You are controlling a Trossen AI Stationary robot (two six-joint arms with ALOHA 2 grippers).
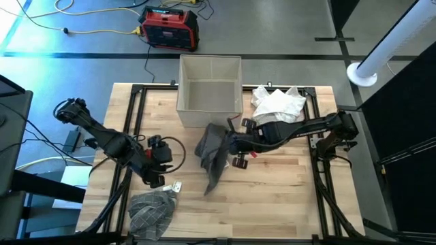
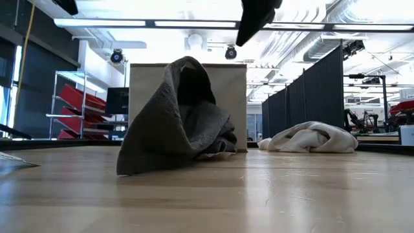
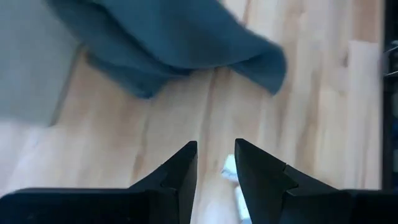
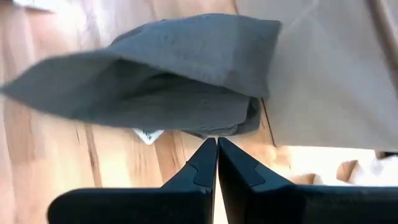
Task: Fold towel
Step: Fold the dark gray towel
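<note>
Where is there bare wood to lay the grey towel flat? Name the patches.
Widest patch: the near right of the table, between the grey towel and the right frame rail. A smaller one lies between the bin and the left gripper. Crowded: the checked cloth near left, the white cloth far right.

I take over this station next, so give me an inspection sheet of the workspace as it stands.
Surface: wooden table, bare planks toward the front.
Job's things: dark grey towel, bunched and partly raised at mid-table, not folded.
Clutter: beige bin at the back; white cloth heaped beside it; patterned grey cloth at the front left corner.
Grippers: right gripper at the towel's edge, fingers shut with nothing visibly between them; left gripper high over the table, fingers slightly apart, empty.
Cables: yellow cord on the floor near a red and black unit.
Surroundings: red shelving and dark partitions.
</note>
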